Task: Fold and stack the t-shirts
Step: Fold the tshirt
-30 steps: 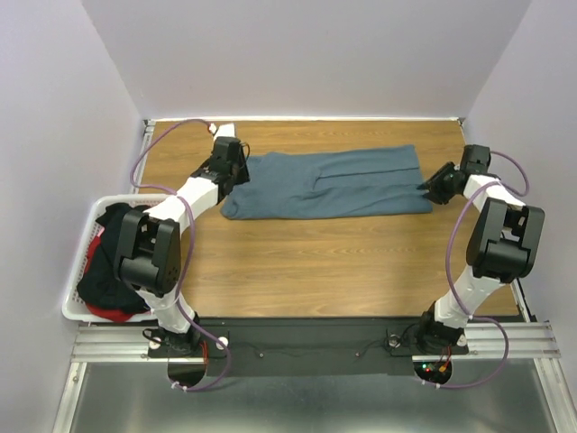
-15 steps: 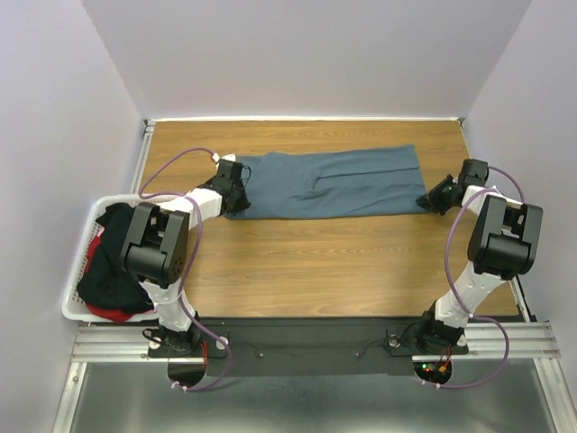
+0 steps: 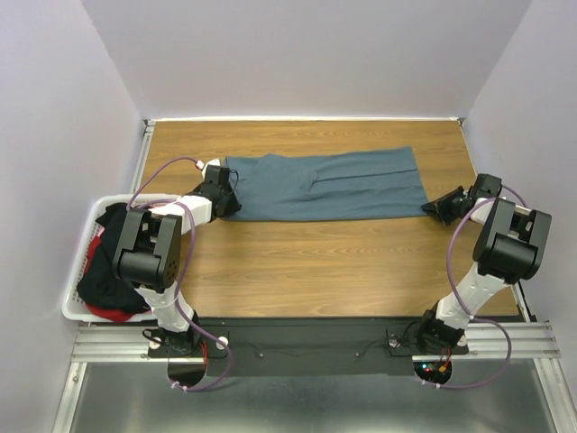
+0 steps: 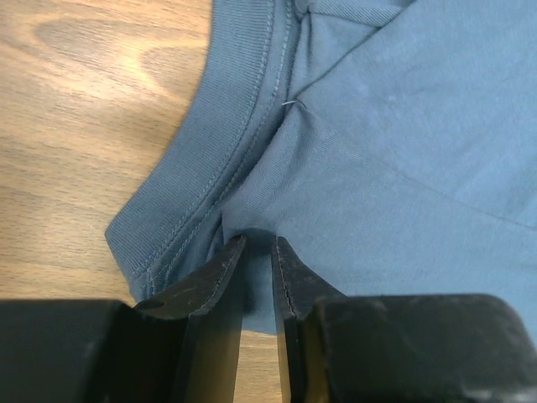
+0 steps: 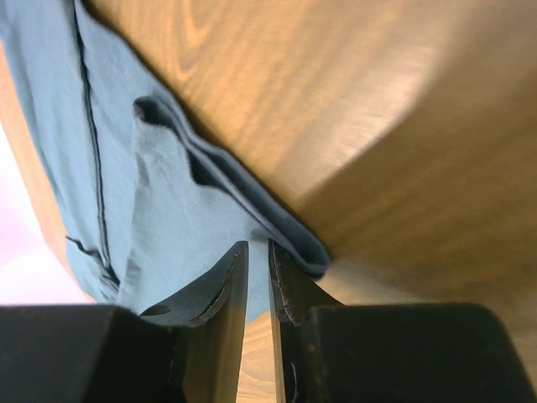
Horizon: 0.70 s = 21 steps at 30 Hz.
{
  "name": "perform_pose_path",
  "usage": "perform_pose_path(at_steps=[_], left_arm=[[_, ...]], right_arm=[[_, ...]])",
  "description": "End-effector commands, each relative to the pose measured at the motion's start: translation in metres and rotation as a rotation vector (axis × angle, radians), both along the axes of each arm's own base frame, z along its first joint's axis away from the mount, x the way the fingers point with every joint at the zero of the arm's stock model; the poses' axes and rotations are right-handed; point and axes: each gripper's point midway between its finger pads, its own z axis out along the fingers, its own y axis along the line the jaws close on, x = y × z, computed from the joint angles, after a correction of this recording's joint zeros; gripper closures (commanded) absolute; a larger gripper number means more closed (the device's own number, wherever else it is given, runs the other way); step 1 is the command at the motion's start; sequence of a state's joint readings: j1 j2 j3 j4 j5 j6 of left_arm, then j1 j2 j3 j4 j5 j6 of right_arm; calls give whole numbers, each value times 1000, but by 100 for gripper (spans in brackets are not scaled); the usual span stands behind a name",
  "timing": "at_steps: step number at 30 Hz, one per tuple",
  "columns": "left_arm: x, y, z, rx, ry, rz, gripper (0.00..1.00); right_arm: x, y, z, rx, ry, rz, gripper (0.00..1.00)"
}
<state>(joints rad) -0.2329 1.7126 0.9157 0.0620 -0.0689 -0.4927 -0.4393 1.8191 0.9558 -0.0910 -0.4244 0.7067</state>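
The slate blue-grey t-shirt (image 3: 329,185) lies folded lengthwise in a long strip across the far half of the table. My left gripper (image 3: 227,206) is shut on its near left corner, next to the collar (image 4: 243,143). My right gripper (image 3: 431,207) is shut on its near right corner, at the folded hem (image 5: 252,210). Both hold the cloth low at the table. The black t-shirt (image 3: 113,262) and the red-pink one (image 3: 110,314) lie bunched in the white basket (image 3: 74,289) at the left.
The basket hangs off the table's left edge beside the left arm. Purple walls close in the back and both sides. Bare wood (image 3: 334,262) lies between the shirt and the arm bases.
Both grippers have moved toward the near side and outward, pulling the shirt's near edge taut; the bulge at the near left corner has flattened.
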Motion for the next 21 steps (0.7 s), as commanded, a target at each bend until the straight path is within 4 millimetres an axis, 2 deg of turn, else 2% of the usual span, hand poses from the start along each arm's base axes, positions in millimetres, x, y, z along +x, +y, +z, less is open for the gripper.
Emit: perform_pose_path(at_steps=[1, 5, 6, 11, 13, 14, 15, 16, 17, 18, 20, 21], left_arm=[[-30, 35, -26, 89, 133, 67, 70], [-23, 27, -16, 71, 113, 38, 66], [-21, 27, -12, 73, 102, 38, 61], [-7, 13, 21, 73, 32, 21, 48], [-3, 10, 37, 89, -4, 24, 37], [1, 16, 48, 134, -29, 52, 33], [2, 10, 58, 158, -55, 43, 29], [4, 11, 65, 189, -70, 42, 28], [10, 12, 77, 221, -99, 59, 28], [9, 5, 81, 239, -102, 41, 27], [15, -4, 91, 255, -126, 28, 27], [15, -7, 88, 271, -119, 21, 27]], right_arm=[[-40, -34, -30, -78, 146, -150, 78], [-35, -27, -10, -81, 84, -100, 77], [-31, -25, 3, -95, 49, -87, 77], [-16, -10, 40, -194, -10, 8, 75], [-9, 6, 51, -270, -23, 93, 71], [-4, 6, 60, -326, -13, 109, 64], [0, 11, 65, -357, -13, 140, 60], [4, 28, 66, -401, -13, 223, 56], [2, 33, 62, -432, 24, 251, 52], [12, 50, 71, -478, 3, 322, 47], [14, 66, 72, -524, 16, 388, 41], [19, 82, 71, -550, 13, 446, 35]])
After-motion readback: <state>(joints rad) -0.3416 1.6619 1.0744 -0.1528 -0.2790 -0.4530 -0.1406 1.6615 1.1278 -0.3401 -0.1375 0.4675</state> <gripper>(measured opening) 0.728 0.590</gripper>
